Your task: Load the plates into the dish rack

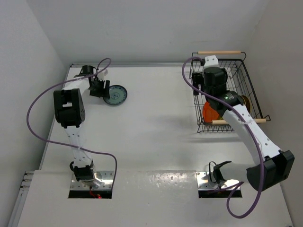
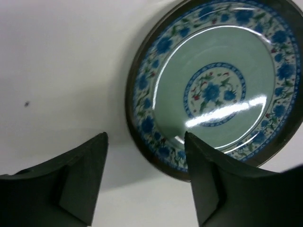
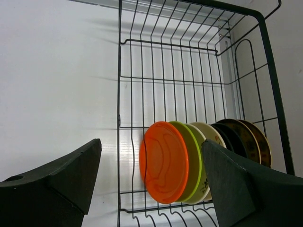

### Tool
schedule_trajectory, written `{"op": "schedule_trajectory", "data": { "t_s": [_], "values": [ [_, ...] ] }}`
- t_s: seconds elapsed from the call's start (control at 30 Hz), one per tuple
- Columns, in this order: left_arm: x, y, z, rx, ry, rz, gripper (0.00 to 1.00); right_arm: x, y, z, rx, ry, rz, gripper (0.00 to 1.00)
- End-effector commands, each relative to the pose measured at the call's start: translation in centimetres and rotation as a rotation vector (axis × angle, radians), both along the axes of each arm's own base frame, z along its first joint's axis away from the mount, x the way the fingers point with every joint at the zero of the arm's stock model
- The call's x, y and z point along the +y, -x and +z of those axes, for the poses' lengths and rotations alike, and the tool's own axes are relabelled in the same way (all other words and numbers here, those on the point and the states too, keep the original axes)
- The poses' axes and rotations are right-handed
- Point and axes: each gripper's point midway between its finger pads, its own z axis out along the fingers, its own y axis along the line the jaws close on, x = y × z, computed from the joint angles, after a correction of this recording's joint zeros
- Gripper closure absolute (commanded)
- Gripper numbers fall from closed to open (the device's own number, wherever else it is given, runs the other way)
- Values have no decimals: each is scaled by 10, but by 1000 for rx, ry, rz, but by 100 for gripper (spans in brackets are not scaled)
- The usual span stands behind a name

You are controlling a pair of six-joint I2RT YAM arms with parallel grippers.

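A teal patterned plate (image 1: 116, 95) lies flat at the table's far left; in the left wrist view (image 2: 215, 87) it fills the upper right. My left gripper (image 1: 98, 88) is open just beside its near rim, one finger (image 2: 213, 184) over the rim, nothing held. The black wire dish rack (image 1: 244, 80) stands at the far right. Several plates stand on edge in it: orange-red (image 3: 163, 162) in front, then lime green (image 3: 194, 158), cream (image 3: 208, 135), black (image 3: 227, 137) and brown patterned (image 3: 251, 139). My right gripper (image 3: 149, 175) is open and empty above the rack.
The rack's two wooden handles (image 1: 219, 52) (image 1: 239, 121) lie at its far and near ends. White walls close in the table on the left, back and right. My right arm (image 1: 246, 127) reaches over the rack's near end.
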Motion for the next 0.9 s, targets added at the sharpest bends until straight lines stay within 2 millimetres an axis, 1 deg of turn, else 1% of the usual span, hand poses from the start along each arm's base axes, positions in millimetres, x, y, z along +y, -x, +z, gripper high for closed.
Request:
{"op": "schedule_trajectory", "data": {
  "t_s": [0.0, 0.03, 0.07, 0.1, 0.13, 0.17, 0.2, 0.23, 0.27, 0.3, 0.33, 0.37, 0.4, 0.43, 0.47, 0.5, 0.53, 0.57, 0.6, 0.63, 0.67, 0.7, 0.73, 0.77, 0.8, 0.83, 0.87],
  "values": [
    [-48, 19, -24, 113, 95, -154, 31, 2, -3, 24, -94, 3, 3, 16],
    [-53, 21, -30, 126, 96, -162, 36, 5, -3, 27, -108, 3, 9, 16],
    [-56, 23, -37, 142, 115, -169, 49, 6, -3, 31, -121, 4, 15, 16],
    [-58, 25, -40, 150, 126, -173, 57, 5, -4, 32, -125, 3, 13, 17],
    [-61, 27, -40, 163, 143, -170, 66, 7, -4, 34, -131, 2, 18, 17],
    [-63, 29, -45, 175, 159, -175, 88, 9, -5, 39, -143, -3, 23, 18],
    [-69, 33, -43, 188, 193, -178, 99, 11, -5, 38, -138, -3, 29, 18],
    [-72, 32, -39, 185, 211, -185, 100, 13, -5, 39, -137, -8, 41, 19],
    [-75, 31, -31, 164, 227, -205, 100, 20, -5, 38, -130, -13, 64, 19],
    [-84, 33, -11, 140, 277, -240, 100, 25, -3, 34, -109, -18, 85, 19],
    [-89, 36, -2, 128, 299, -267, 100, 49, -2, 26, -76, -73, 203, 18],
    [-102, 38, 12, 93, 308, -337, 100, 64, 2, 9, -6, -88, 269, 17],
    [-113, 43, 26, 70, 343, -384, 100, 79, 8, 3, 25, -134, 330, 17],
    [-121, 48, 52, 21, 344, -425, 100, 116, 22, -6, 90, -242, 511, 15],
    [-133, 53, 66, -14, 343, -481, 100, 134, 25, -17, 132, -287, 567, 15],
    [-140, 57, 79, -45, 348, -512, 100, 147, 30, -25, 160, -333, 617, 15],
    [-151, 63, 97, -74, 385, -555, 100, 171, 45, -35, 231, -462, 671, 15],
    [-159, 70, 120, -127, 394, -596, 100, 187, 46, -37, 241, -529, 730, 15],
    [-171, 80, 130, -138, 408, -638, 100, 205, 50, -52, 271, -594, 761, 15],
    [-179, 85, 143, -164, 428, -668, 100, 217, 45, -52, 254, -650, 765, 16],
    [-184, 88, 152, -183, 424, -684, 100, 223, 44, -55, 261, -687, 759, 16],
    [-193, 97, 166, -201, 425, -707, 100, 235, 40, -56, 240, -701, 773, 20],
    [-198, 103, 171, -208, 434, -724, 100, 240, 34, -63, 257, -712, 750, 22],
    [-199, 106, 178, -216, 446, -725, 100, 243, 29, -65, 264, -739, 711, 24],
    [-206, 111, 184, -220, 459, -740, 100, 252, 23, -77, 283, -737, 712, 25],
    [-207, 114, 194, -242, 466, -751, 100, 256, 21, -78, 285, -736, 716, 25],
    [-212, 118, 198, -249, 474, -769, 100, 262, 20, -79, 275, -738, 732, 25]
  ]
}}
